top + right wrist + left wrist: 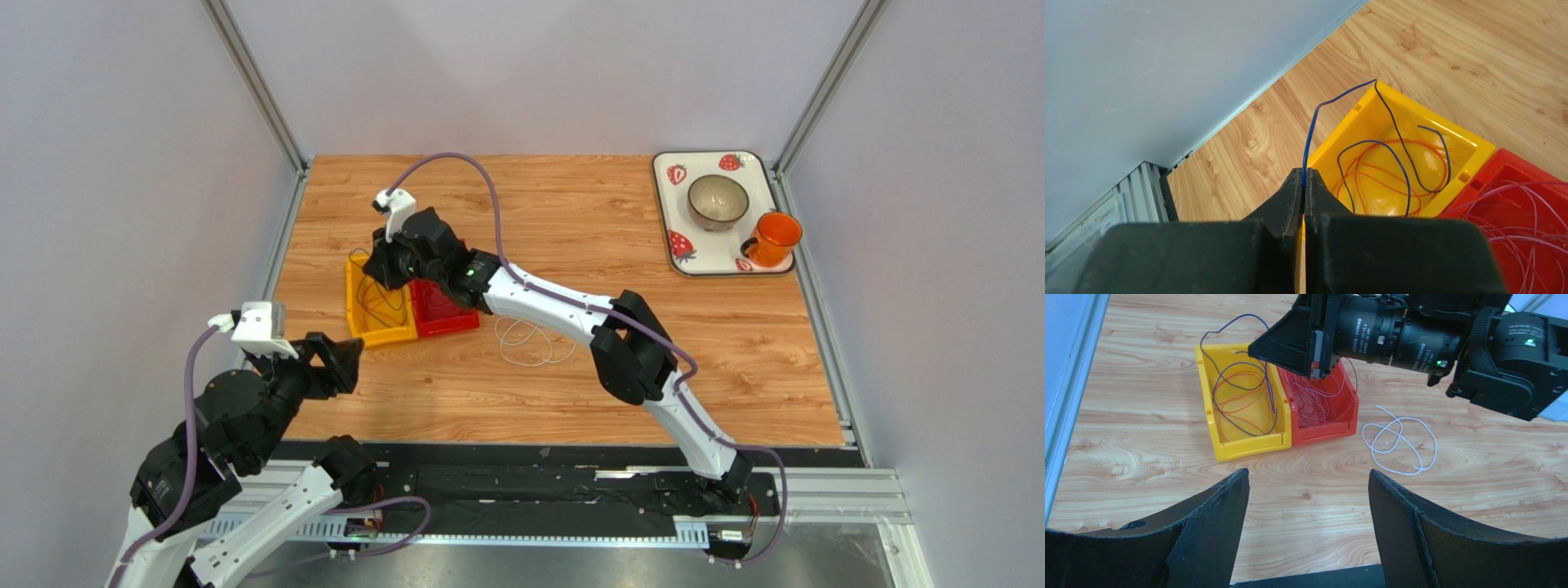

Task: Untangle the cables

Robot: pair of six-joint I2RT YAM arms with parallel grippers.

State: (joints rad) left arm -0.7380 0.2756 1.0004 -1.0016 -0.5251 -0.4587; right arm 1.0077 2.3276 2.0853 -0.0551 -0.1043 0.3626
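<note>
Right end effector [1303, 180] reaches over yellow bin [1468, 147], pinching blue cable [1308, 144].

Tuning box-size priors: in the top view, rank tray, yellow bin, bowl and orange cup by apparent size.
1. tray
2. yellow bin
3. bowl and orange cup: look alike, not ranked

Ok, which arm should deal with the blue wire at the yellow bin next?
Right. The right claw is shut on the blue wire above the yellow bin; the left claw is open, empty and farther from the bin.
</note>
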